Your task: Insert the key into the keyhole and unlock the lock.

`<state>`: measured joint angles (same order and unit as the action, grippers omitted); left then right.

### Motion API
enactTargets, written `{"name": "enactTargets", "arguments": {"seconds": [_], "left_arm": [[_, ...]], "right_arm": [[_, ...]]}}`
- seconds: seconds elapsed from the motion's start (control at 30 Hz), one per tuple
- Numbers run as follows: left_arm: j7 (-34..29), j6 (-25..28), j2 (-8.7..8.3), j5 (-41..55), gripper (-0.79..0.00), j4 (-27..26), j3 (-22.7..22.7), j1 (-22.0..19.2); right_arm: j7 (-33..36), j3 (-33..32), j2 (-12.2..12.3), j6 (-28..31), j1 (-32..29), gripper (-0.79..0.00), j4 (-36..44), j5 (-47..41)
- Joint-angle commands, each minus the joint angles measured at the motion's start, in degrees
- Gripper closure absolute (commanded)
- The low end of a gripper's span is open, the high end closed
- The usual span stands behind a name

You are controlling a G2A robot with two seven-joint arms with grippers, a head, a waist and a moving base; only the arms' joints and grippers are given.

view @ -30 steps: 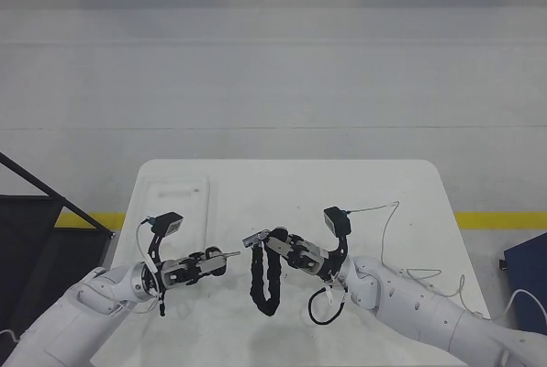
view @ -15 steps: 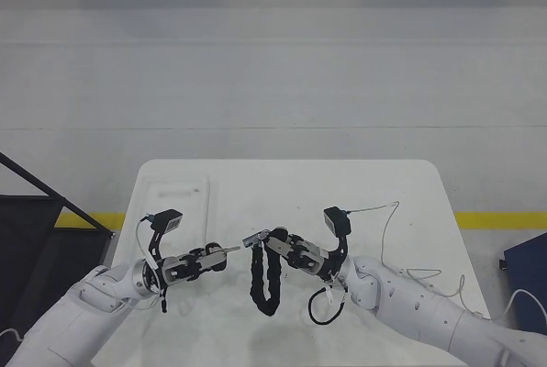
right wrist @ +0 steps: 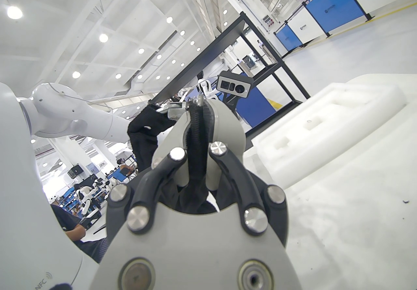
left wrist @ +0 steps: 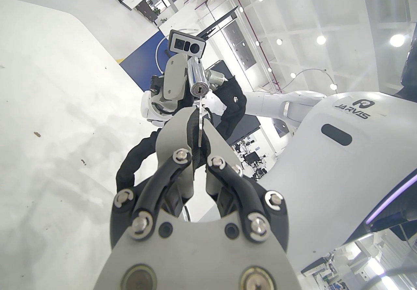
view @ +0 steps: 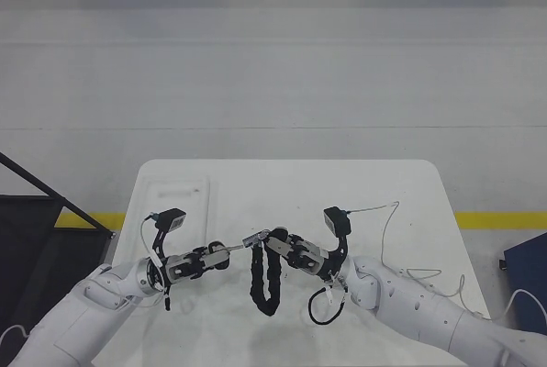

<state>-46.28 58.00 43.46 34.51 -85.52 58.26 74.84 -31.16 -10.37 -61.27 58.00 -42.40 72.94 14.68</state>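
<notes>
We see a white table (view: 301,188) with a white foam tray (view: 173,206) lying along its left part, its shallow cut-outs showing in the right wrist view (right wrist: 325,122). Over the middle of the table a chain lock (view: 264,280) in a black fabric sleeve droops in a long loop from the right gripper (view: 275,241); we cannot tell whether the bottom of the loop touches the tabletop. The right gripper (right wrist: 198,109) has its jaws clenched on the sleeved chain just behind the lock's head, holding it above the table. The left gripper (view: 220,250) is just beside it, to its left, and points toward it. Its jaws are closed on the dark head of the key (left wrist: 199,128), as the left wrist view shows (left wrist: 195,118). The lock's shiny metal cylinder (left wrist: 197,79) sticks out from the right gripper toward the left one, its round end face turned to the key. From above, the key (view: 232,246) and the cylinder (view: 252,239) lie nearly in one line and meet end to end. The key's tip is at the keyhole (left wrist: 198,89); we cannot tell how far in it sits.
</notes>
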Motion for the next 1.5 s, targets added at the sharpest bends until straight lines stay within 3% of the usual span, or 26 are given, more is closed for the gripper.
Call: {"name": "enactTargets", "arguments": {"seconds": [0.0,1.47], "left_arm": [[0.0,0.0,0.11,-0.02,0.0,0.11,0.09,-0.06],[0.0,0.0,2.86,-4.25,0.0,-0.1,4.07,1.79]], "right_arm": [[0.0,0.0,0.0,0.0,0.0,0.0,0.0,0.0],[0.0,0.0,0.0,0.0,0.0,0.0,0.0,0.0]]}}
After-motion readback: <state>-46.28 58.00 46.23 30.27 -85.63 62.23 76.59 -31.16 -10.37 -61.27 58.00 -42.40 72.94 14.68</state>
